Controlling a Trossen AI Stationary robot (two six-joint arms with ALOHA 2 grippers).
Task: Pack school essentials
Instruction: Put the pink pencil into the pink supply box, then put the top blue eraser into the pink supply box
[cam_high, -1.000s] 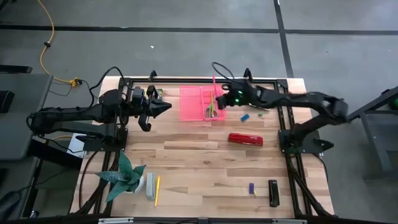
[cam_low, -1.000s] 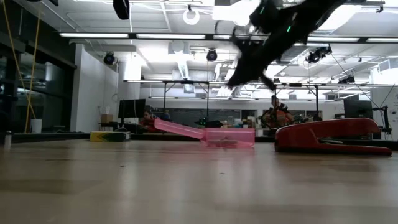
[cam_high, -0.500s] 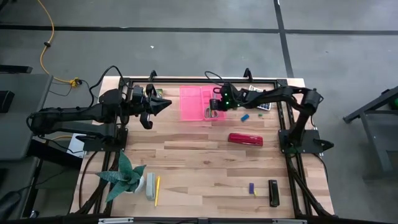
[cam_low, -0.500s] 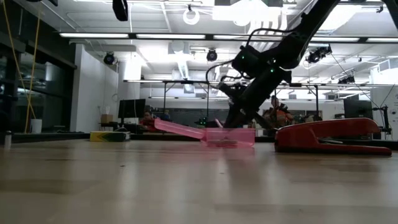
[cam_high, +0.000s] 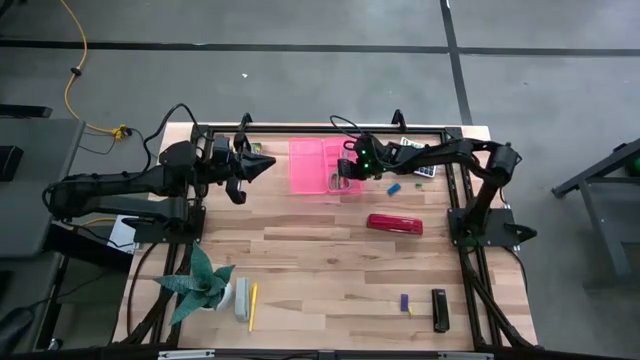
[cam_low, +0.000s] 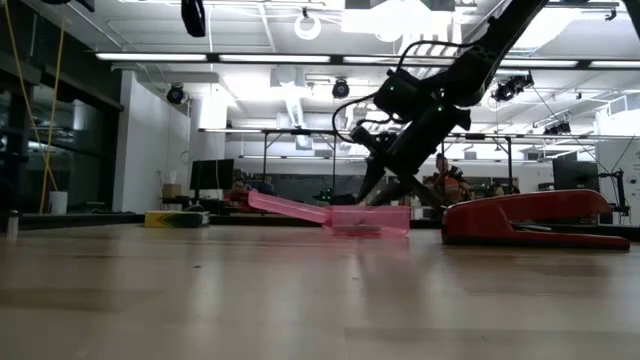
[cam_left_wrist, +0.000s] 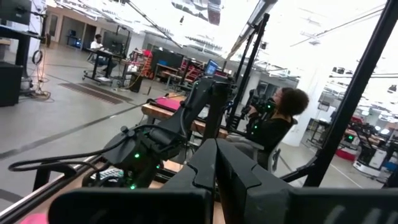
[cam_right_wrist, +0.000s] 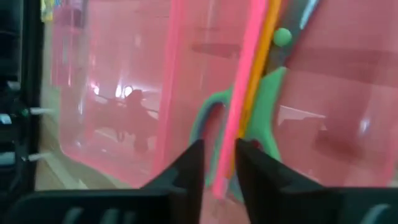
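No readable labels; right pincer over pink tray, scissors inside

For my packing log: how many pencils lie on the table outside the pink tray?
1: the yellow pencil lies near the plant, far from the pink tray. More could be hidden from view.
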